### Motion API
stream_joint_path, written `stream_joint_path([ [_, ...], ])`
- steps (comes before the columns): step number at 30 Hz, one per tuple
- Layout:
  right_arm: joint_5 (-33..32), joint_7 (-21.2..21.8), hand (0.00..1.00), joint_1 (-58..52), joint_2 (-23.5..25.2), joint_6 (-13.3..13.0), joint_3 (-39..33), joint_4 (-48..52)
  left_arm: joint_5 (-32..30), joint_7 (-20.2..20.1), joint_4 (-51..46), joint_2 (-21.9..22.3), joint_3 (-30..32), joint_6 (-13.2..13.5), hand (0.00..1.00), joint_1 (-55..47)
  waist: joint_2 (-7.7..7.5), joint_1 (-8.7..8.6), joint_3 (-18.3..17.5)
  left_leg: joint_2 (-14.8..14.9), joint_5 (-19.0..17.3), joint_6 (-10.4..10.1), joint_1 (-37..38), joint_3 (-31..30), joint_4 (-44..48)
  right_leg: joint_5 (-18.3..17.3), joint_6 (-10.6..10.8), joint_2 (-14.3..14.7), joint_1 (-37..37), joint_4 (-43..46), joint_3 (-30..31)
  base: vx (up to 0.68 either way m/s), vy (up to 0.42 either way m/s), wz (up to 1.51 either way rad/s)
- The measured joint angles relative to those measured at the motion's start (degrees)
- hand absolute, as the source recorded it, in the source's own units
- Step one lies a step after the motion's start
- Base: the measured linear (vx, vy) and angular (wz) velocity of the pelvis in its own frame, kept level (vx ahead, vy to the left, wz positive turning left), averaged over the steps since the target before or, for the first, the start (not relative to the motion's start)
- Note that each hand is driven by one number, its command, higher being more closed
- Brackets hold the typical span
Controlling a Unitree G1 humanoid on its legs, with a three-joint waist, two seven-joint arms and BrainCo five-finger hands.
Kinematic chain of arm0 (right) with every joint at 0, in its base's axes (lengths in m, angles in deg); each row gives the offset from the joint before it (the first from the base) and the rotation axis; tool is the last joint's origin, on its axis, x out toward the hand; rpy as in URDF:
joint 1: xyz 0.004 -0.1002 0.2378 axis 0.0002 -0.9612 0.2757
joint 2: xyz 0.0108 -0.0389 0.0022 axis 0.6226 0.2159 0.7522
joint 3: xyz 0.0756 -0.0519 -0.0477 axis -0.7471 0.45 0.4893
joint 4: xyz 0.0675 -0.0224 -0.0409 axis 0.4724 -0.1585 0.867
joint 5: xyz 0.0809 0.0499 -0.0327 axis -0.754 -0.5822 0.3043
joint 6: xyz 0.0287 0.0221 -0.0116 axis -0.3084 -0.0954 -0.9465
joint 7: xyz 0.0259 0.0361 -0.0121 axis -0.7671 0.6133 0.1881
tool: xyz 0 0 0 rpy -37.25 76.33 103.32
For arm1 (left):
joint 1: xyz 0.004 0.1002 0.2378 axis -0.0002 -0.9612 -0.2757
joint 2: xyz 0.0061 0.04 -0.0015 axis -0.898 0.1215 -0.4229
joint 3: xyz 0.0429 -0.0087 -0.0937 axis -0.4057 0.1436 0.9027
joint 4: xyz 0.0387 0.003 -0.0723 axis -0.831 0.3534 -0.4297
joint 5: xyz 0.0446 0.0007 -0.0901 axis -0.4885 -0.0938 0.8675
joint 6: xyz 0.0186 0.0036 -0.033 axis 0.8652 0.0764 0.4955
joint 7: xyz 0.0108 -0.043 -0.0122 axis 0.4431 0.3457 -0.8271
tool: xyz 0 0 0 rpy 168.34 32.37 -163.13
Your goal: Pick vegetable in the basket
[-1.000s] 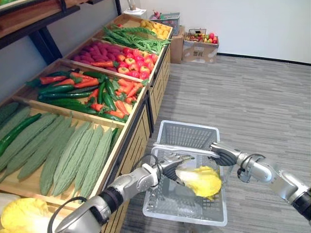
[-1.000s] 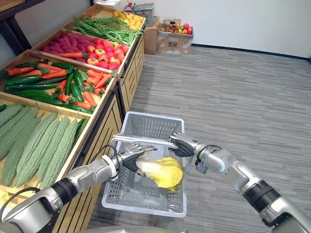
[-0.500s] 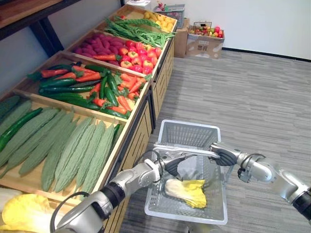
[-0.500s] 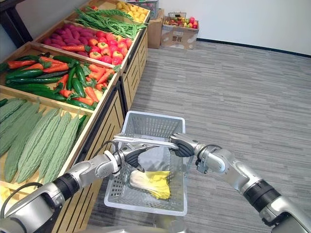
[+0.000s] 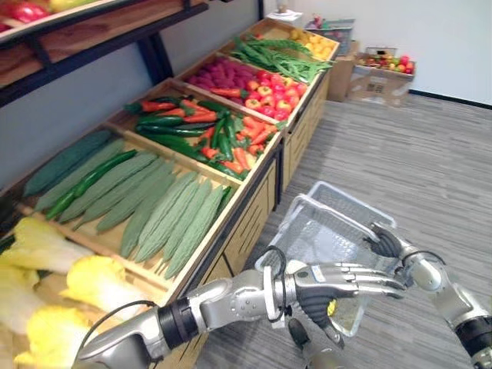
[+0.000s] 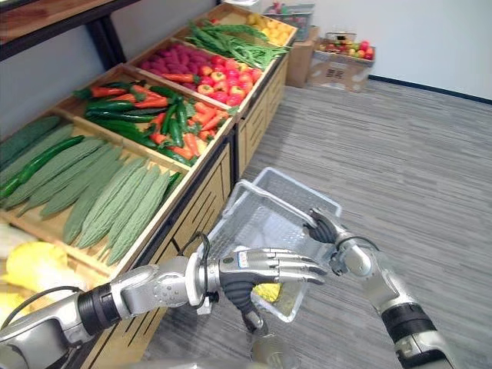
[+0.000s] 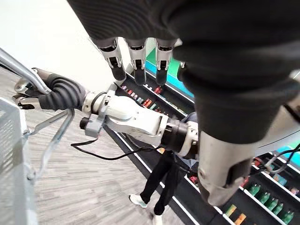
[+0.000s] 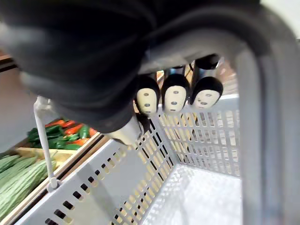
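Note:
A grey plastic basket (image 5: pixel 319 227) hangs beside the wooden produce stand. My right hand (image 5: pixel 387 242) is shut on its handle (image 8: pixel 262 117), with curled fingers (image 8: pixel 173 96) wrapped round the bar. A yellow cabbage (image 6: pixel 267 292) lies inside the basket, mostly hidden under my left hand (image 5: pixel 327 280). That hand hovers flat over the near end of the basket, open, fingers (image 7: pixel 136 58) straight, holding nothing.
The stand on the left holds crates of bitter gourds (image 5: pixel 154 207), cucumbers with chillies and carrots (image 5: pixel 223 134), and yellow cabbages (image 5: pixel 46 307) nearest me. A cardboard box of fruit (image 5: pixel 380 73) sits by the far wall. A person (image 7: pixel 159 180) stands by shelves behind.
My left hand let go of the yellow cabbage, which dropped into the basket, and the hand now lies flat and open above it. The camera has swung left and the basket looks tilted.

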Motion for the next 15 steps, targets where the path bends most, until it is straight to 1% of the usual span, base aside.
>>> stream_joint_path([
  [1, 0.0, 0.0, 1.00, -0.5, 0.4, 0.6, -1.4, -0.7, 1.6, -0.7, -0.9, -0.9, 0.0, -0.1, 0.00, 0.0, 0.00, 0.20, 0.0, 0.0, 0.1, 0.1, -0.4, -0.7, 0.1, 0.0, 0.0, -0.3, 0.0, 0.0, -0.5, -0.08, -0.071, 0.54],
  [2, 0.0, -0.2, 1.00, -1.2, 0.8, 1.5, -3.5, -2.5, 5.8, -2.0, -2.5, -2.6, 0.0, -0.5, 0.00, -0.5, 0.05, 0.88, 0.0, 0.0, 0.2, 0.3, -0.9, -1.4, 0.1, 0.0, 0.0, -0.9, 0.0, 0.0, -1.4, -0.07, -0.051, 0.40],
  [3, 0.0, -0.3, 1.00, -1.8, 1.1, 1.8, -4.8, -3.5, 7.3, -2.6, -3.3, -3.3, 0.1, -0.7, 0.00, -0.7, 0.10, 1.03, -0.1, 0.0, 0.3, 0.5, -1.4, -2.3, 0.1, 0.0, 0.0, -1.2, 0.1, -0.1, -2.2, -0.09, -0.061, 0.61],
  [5, 0.0, -1.0, 1.00, -4.3, 3.0, 3.5, -10.7, -6.3, 9.9, -3.4, -6.1, -5.9, 0.8, -1.4, 0.00, -3.2, 0.12, 1.33, -0.1, 0.0, 0.6, 0.9, -2.9, -5.7, 0.1, -0.5, 0.1, -2.9, 0.7, -0.1, -5.6, -0.09, -0.056, 0.81],
  [6, 0.0, -1.2, 1.00, -5.5, 3.5, 3.7, -12.5, -6.8, 10.0, -3.6, -6.6, -6.1, 1.1, -1.5, 0.00, -4.0, 0.14, 1.51, -0.2, 0.0, 0.8, 1.1, -3.5, -7.1, 0.2, -0.7, 0.1, -3.3, 0.8, -0.1, -6.8, -0.09, -0.046, 0.92],
  [8, -0.1, -2.8, 1.00, -10.2, 6.5, 3.9, -20.2, -9.2, 10.0, -3.6, -9.4, -6.6, 5.6, -1.9, 0.00, -8.9, 0.08, 2.95, -0.2, -0.1, 1.4, 2.1, -6.0, -11.6, 0.3, -1.3, 0.1, -5.2, 1.4, -0.1, -11.1, -0.07, -0.038, 1.01],
  [9, -0.2, -3.0, 1.00, -11.1, 7.4, 4.1, -22.0, -9.9, 10.0, -3.6, -10.0, -6.6, 7.2, -1.9, 0.00, -10.1, 0.08, 3.12, -0.2, -0.2, 1.5, 2.3, -6.7, -13.0, 0.3, -1.4, 0.1, -5.7, 1.7, -0.1, -12.4, -0.06, -0.028, 1.09],
  [10, -0.2, -4.0, 1.00, -13.1, 9.8, 4.9, -25.7, -11.0, 10.0, -3.3, -11.5, -6.5, 11.8, -2.2, 0.00, -13.3, -0.05, 3.85, -0.6, -0.3, 2.0, 3.0, -8.3, -15.7, 0.2, -1.6, 0.2, -6.6, 1.8, -0.1, -15.0, -0.04, -0.027, 1.01],
  [12, -1.2, -5.1, 1.00, -15.0, 12.8, 5.2, -29.3, -13.8, 9.3, -1.4, -13.2, -5.5, 21.2, -2.5, 0.00, -18.6, -0.40, 4.57, -1.2, -0.9, 3.1, 4.0, -10.9, -20.0, 0.0, -1.6, 0.1, -8.0, 1.9, -0.4, -19.0, -0.04, -0.030, 1.06],
  [13, -2.2, -5.6, 1.00, -15.5, 14.3, 5.3, -31.1, -15.8, 9.3, -0.3, -13.4, -3.7, 27.3, -2.5, 0.00, -21.5, -0.69, 4.63, -1.3, -1.3, 3.6, 4.3, -12.0, -22.0, -0.2, -1.8, 0.1, -8.8, 2.1, -0.6, -20.8, -0.03, -0.011, 1.18],
  [14, -3.6, -6.6, 1.00, -16.1, 16.5, 5.5, -33.0, -19.5, 9.3, 1.9, -13.3, 0.6, 36.7, -3.1, 0.00, -25.9, -1.12, 5.24, -1.5, -2.3, 4.4, 4.8, -13.0, -25.2, -1.1, -1.8, 0.1, -9.8, 3.2, -1.5, -23.4, -0.02, -0.002, 1.11],
  [15, -4.8, -6.9, 1.00, -16.6, 17.8, 5.5, -33.8, -22.0, 9.2, 3.7, -13.2, 3.7, 42.0, -3.6, 0.00, -28.0, -1.54, 5.80, -1.8, -3.0, 5.0, 4.9, -13.5, -27.0, -1.9, -1.9, 0.1, -10.3, 3.8, -2.0, -24.8, -0.02, 0.002, 0.94],
])
